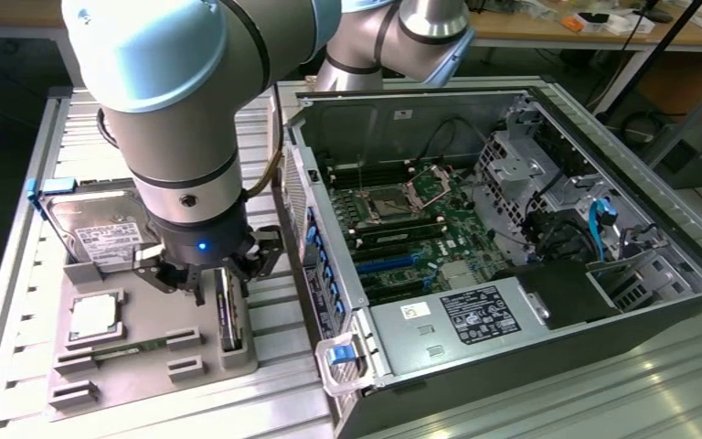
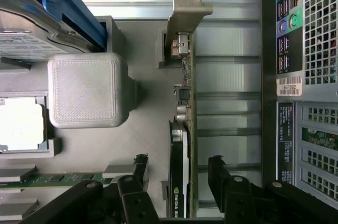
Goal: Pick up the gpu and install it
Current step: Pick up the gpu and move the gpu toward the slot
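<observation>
The gpu (image 1: 231, 315) stands on its long edge in a slot of the grey parts tray (image 1: 143, 380), its black fan side facing the exterior view's left. In the wrist view the gpu (image 2: 182, 145) shows its green board edge, the black cooler and the silver end bracket (image 2: 186, 12). My gripper (image 1: 211, 274) hangs just above it, open. The two black fingers (image 2: 140, 166) straddle the card, one on each side, with a gap on both sides. The open computer case (image 1: 473, 238) lies to the exterior view's right, its motherboard (image 1: 406, 229) exposed.
On the tray also sit a silver hard drive (image 1: 101, 229), a processor (image 1: 95, 315) and a narrow memory stick (image 1: 125, 347). A grey block (image 2: 84, 89) stands beside the gpu slot. The case's rear panel (image 2: 306, 76) is close to the tray's edge.
</observation>
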Robot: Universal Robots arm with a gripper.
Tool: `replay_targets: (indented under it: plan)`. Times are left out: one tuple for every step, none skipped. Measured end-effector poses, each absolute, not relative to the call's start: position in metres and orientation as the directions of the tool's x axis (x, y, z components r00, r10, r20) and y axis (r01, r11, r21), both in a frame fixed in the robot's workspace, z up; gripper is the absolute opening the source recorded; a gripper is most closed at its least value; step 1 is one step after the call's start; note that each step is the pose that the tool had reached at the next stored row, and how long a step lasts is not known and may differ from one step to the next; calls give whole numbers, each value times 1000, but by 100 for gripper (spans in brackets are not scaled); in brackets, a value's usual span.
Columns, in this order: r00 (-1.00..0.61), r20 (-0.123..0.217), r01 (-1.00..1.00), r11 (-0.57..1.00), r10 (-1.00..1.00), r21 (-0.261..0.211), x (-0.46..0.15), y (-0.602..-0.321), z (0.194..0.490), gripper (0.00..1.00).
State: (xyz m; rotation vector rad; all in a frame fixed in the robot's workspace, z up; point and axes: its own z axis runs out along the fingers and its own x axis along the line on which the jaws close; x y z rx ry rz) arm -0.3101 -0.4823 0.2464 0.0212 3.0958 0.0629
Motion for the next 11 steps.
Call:
replay_targets:
  plan:
    - [-999, -45, 13, 999, 15, 41, -310, -482, 246, 52]
    - [-999, -45, 13, 999, 15, 41, -310, -482, 246, 46]
    - [-999, -45, 13, 999, 15, 41, -310, -482, 246, 46]
    - [-999, -45, 13, 999, 15, 41, -310, -482, 246, 39]
    - [-999, -45, 13, 999, 15, 41, -310, -482, 246, 39]
    - [-999, -45, 13, 999, 15, 41, -310, -482, 246, 39]
    - [-999, -45, 13, 999, 15, 41, -310, -482, 246, 39]
    - [-999, -44, 13, 999, 15, 41, -309, -482, 246, 39]
    - [-999, -44, 13, 999, 15, 41, -308, -482, 246, 39]
    - [-999, -44, 13, 999, 15, 41, -308, -482, 246, 39]
    - [-999, -44, 13, 999, 15, 41, -308, -482, 246, 39]
